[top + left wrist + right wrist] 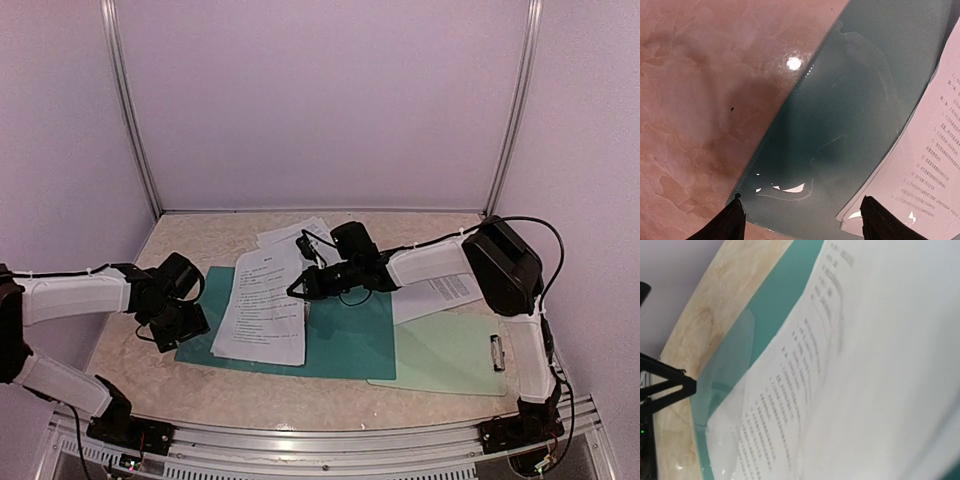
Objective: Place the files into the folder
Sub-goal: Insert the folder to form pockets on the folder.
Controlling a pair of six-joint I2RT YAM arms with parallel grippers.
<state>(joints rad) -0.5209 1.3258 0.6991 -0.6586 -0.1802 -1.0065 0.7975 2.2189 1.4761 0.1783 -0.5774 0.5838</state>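
Probably inserting white printed paper sheets (262, 310) into dark teal card folder (345, 340): right hand (297, 288) closed, left hand (183, 322) hovering open; next, opening folder.

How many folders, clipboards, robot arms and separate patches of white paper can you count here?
Folder: 1
Clipboard: 1
Robot arms: 2
White paper patches: 3 (on the folder, behind it, to its right)
Total: 7
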